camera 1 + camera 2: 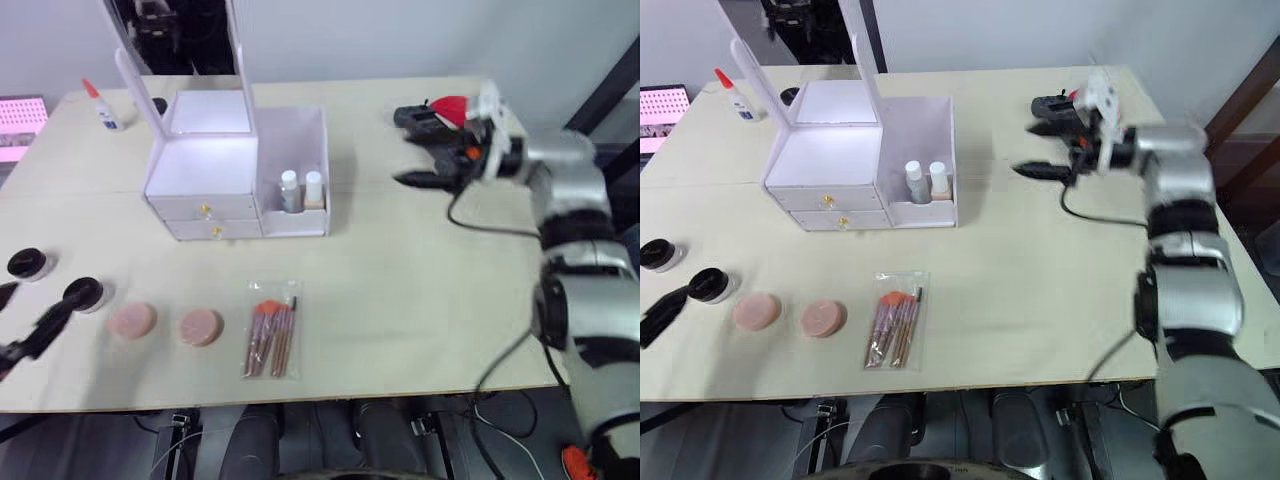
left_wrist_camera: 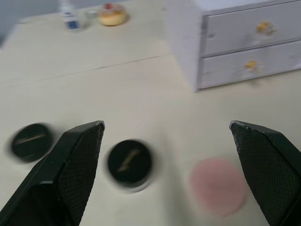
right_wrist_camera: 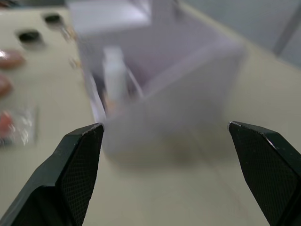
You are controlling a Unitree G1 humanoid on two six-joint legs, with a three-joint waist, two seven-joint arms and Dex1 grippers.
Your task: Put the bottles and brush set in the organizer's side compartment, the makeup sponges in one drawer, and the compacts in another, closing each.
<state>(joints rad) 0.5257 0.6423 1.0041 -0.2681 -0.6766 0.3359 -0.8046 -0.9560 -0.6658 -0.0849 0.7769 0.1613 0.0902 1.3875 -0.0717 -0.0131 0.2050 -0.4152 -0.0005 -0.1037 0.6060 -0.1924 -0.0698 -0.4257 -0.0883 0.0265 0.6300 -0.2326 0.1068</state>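
The left wrist view shows the organizer's [image 1: 235,170] two shut drawers with gold knobs. Two white-capped bottles [image 1: 301,189] stand in its side compartment. The bagged brush set [image 1: 271,329] lies near the bench's [image 1: 420,300] front edge, beside two round pink sponges [image 1: 165,324] and two black-lidded compacts [image 1: 685,270]. Right claw [image 1: 418,148] hangs apart and empty right of the organizer; left claw [image 2: 164,155] gapes over a compact.

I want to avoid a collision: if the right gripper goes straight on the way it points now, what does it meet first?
Probably the organizer: the open right gripper points at its side compartment wall, with the bottles just behind. Bare table lies between; depth is unclear.
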